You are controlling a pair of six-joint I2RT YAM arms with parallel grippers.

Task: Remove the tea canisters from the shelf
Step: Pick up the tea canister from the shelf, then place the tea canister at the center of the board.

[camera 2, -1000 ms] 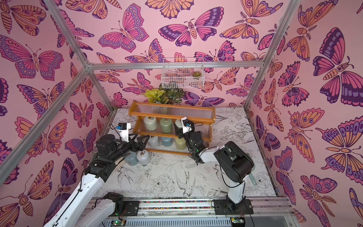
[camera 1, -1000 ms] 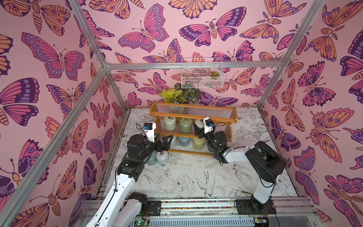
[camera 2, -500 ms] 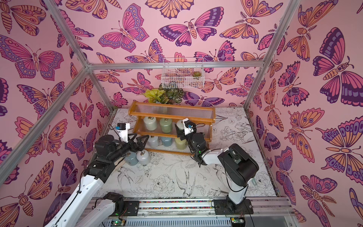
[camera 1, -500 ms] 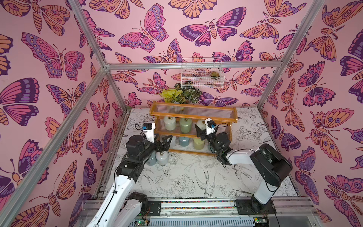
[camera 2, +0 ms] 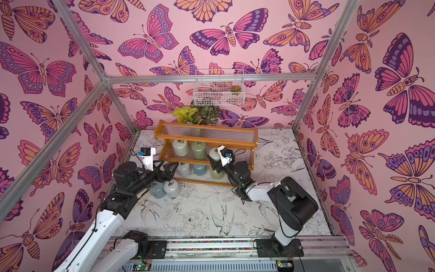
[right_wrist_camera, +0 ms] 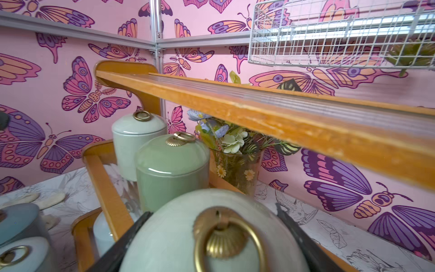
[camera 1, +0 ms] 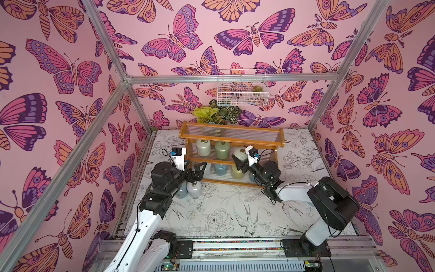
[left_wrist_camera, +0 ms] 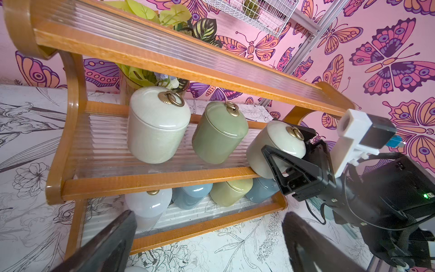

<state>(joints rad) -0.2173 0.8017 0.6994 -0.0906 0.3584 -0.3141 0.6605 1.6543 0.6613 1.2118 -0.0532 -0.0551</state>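
Tea canisters (camera 2: 199, 150) stand in three spots. Taking the arm rail as 6 o'clock, the shelf (camera 1: 231, 139) sits at 12 o'clock on the table (camera 1: 223, 212). Its middle tier carries a cream canister (camera 1: 203, 147) at the 9 o'clock end, a sage green canister (camera 1: 222, 149) beside it, and a pale canister (left_wrist_camera: 277, 141) at the 3 o'clock end.

The right gripper (left_wrist_camera: 286, 147) has that pale canister. Its black fingers (right_wrist_camera: 120, 245) press on opposite sides just under the lid, and the gold ring pull (right_wrist_camera: 226, 237) lies between them. The canister looks tipped toward the arm, base at the tier's front rail; whether it rests there I cannot tell.

On the bottom tier, from 9 to 3 o'clock, are a white canister (left_wrist_camera: 148, 202), a blue canister (left_wrist_camera: 191, 195), a yellow-green canister (left_wrist_camera: 229, 190) and a blue-grey canister (left_wrist_camera: 260, 189) half hidden by the right arm.

At 9 o'clock on the table, a tabletop blue-grey canister (camera 2: 157, 192) and a tabletop white canister (camera 2: 171, 188) stand upright, side by side. The left gripper (camera 2: 166, 168) hangs just above them, fingers (left_wrist_camera: 110, 242) spread wide with nothing between.
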